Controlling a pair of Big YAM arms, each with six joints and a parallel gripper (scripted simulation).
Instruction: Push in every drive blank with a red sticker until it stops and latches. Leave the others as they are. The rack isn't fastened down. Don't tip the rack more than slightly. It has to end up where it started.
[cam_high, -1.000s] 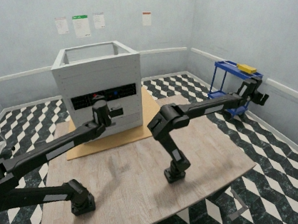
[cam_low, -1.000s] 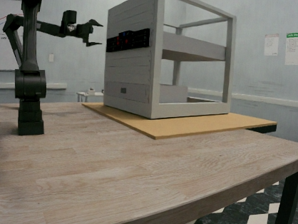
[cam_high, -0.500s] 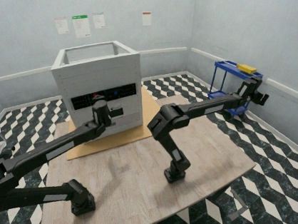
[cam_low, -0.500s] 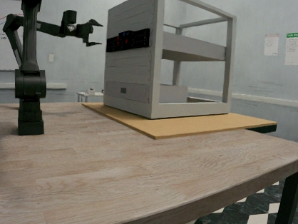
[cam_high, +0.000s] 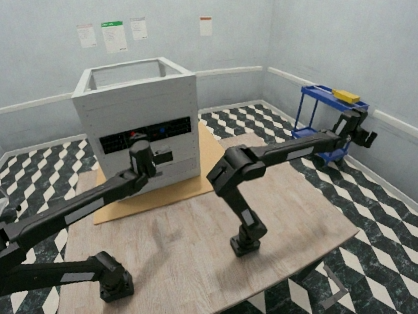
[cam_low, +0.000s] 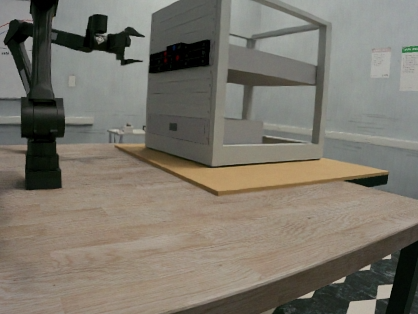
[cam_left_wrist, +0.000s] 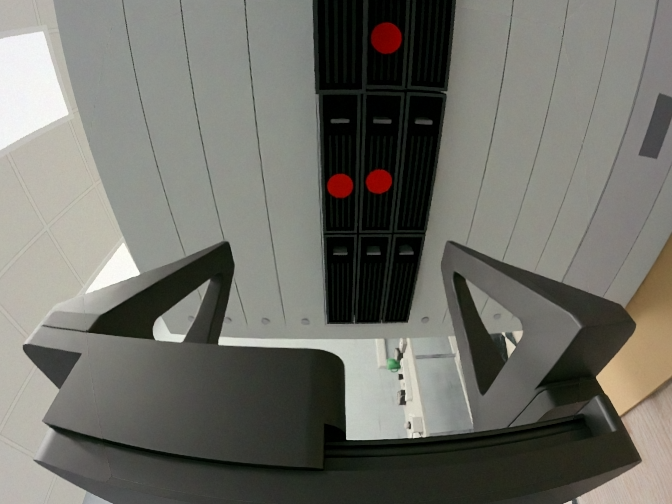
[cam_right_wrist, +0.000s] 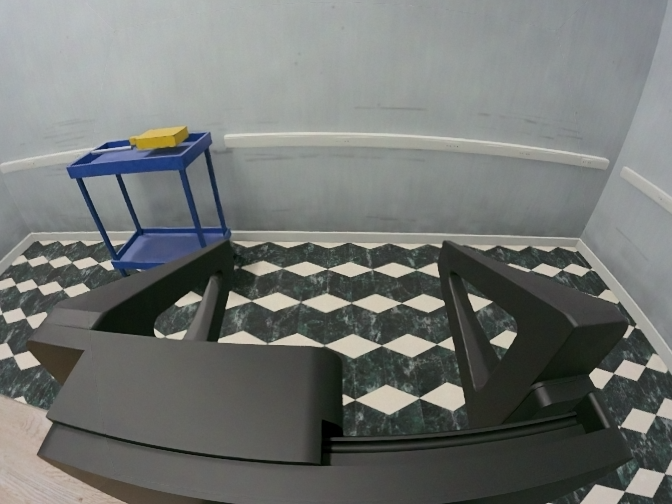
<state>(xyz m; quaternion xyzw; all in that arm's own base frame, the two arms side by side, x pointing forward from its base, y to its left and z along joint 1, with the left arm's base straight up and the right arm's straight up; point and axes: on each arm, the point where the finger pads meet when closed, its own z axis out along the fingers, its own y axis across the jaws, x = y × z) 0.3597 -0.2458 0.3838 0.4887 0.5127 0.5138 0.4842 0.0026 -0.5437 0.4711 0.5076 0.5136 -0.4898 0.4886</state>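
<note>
The grey rack (cam_high: 137, 105) (cam_low: 220, 125) (cam_left_wrist: 282, 162) stands upright on a tan board, with a bank of black drive blanks in its front. The left wrist view shows three red stickers: one blank (cam_left_wrist: 386, 37) in the topmost group and two neighbouring blanks (cam_left_wrist: 340, 185) (cam_left_wrist: 378, 181) in the middle group. A blue sticker (cam_high: 162, 130) (cam_low: 174, 47) marks a blank that stands out. How far the red-stickered blanks stand out is hard to tell. My left gripper (cam_low: 142, 48) (cam_left_wrist: 337, 253) is open and empty, facing the bank, clear of it. My right gripper (cam_high: 369, 124) (cam_right_wrist: 335, 251) is open and empty, far from the rack.
The tan board (cam_high: 107, 215) (cam_low: 300, 177) lies under the rack on the wooden table (cam_high: 200, 260) (cam_low: 175, 240). The right arm (cam_high: 295, 151) reaches away from the rack over the table's far side. A blue cart (cam_high: 320, 95) (cam_right_wrist: 130, 162) stands beyond the table.
</note>
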